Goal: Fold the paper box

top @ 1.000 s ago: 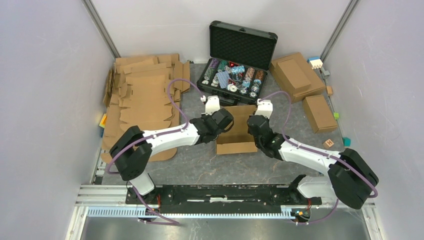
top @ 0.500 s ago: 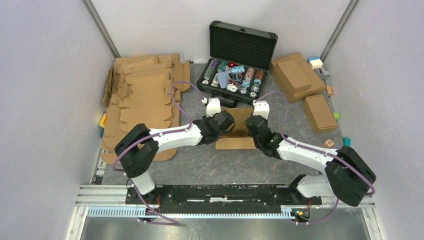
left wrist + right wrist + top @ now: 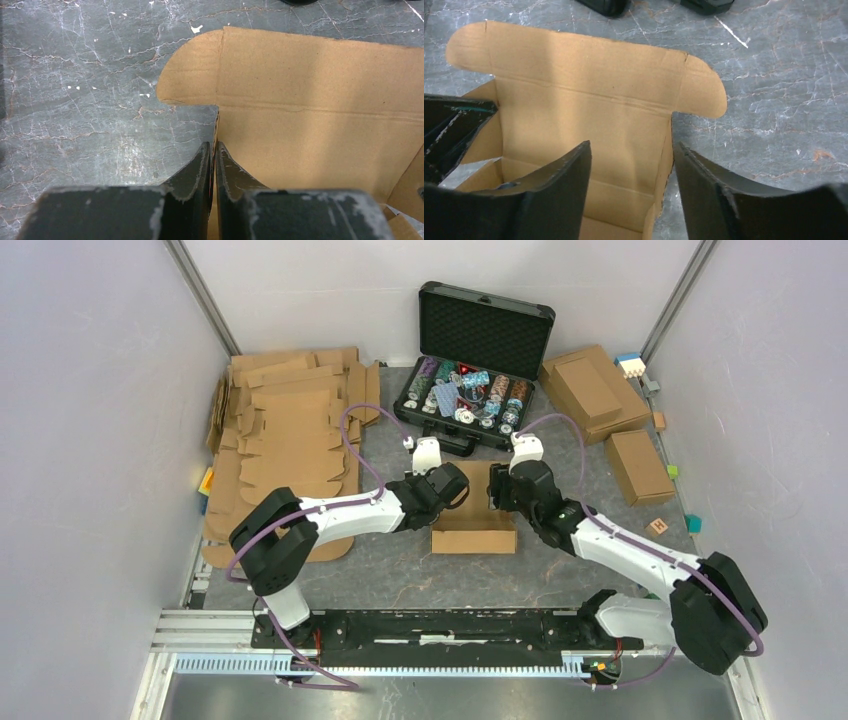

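Grey marbled bench (image 3: 400, 570), heap of flat cardboard blanks (image 3: 290, 440) at the left, left fingers (image 3: 204, 157) clenched on the left wall of the paper box (image 3: 473, 540), box half-raised at mid-bench just before the open black case (image 3: 485, 330), right fingers (image 3: 574, 165) released, straddling its right wall

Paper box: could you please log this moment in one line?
paper box: partly folded; left gripper: shut on it; right gripper: open, straddling its side

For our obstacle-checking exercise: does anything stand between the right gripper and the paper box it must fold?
Nothing visible does. The right gripper hangs open directly over the paper box, its jaws either side of the box's right wall. The left gripper pinches the opposite wall.
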Robot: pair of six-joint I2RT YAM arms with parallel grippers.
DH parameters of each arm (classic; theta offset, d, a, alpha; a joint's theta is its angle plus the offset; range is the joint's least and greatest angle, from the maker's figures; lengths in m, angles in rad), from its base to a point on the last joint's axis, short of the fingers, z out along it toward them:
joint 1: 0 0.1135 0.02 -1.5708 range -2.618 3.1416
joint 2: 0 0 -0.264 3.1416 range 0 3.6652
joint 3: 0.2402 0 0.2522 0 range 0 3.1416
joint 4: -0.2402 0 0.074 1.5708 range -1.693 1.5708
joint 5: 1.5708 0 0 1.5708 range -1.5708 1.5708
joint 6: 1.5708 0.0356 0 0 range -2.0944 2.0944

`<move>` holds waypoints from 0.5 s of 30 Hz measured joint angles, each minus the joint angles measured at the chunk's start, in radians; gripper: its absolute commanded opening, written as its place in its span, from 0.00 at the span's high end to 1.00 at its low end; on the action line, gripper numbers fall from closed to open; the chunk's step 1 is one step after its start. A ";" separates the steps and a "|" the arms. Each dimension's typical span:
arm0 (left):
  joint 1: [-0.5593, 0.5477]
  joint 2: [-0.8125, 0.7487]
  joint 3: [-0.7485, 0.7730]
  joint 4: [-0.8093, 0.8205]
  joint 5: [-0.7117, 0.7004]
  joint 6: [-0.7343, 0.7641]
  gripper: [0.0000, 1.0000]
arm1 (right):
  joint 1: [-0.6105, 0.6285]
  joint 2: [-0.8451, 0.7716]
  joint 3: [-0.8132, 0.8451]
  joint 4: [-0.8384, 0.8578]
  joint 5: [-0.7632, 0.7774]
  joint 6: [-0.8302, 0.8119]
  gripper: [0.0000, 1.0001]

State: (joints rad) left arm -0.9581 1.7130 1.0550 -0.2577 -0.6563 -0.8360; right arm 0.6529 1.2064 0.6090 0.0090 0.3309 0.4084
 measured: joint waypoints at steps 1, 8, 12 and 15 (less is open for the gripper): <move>0.000 0.000 0.000 0.000 0.000 0.000 0.86 | -0.001 -0.011 0.000 -0.009 -0.016 -0.002 0.26; 0.000 -0.002 -0.010 0.003 -0.001 0.000 0.86 | -0.003 -0.042 0.023 -0.124 -0.098 -0.032 0.02; 0.000 -0.007 -0.016 0.003 -0.002 0.000 0.86 | -0.003 -0.127 0.022 -0.200 -0.150 -0.069 0.02; 0.000 -0.012 -0.016 0.003 -0.002 0.000 0.86 | -0.003 -0.219 0.022 -0.254 -0.168 -0.093 0.02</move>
State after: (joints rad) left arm -0.9581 1.7008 1.0393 -0.2546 -0.6579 -0.8360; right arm 0.6502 0.9874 0.6308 -0.2447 0.1631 0.3149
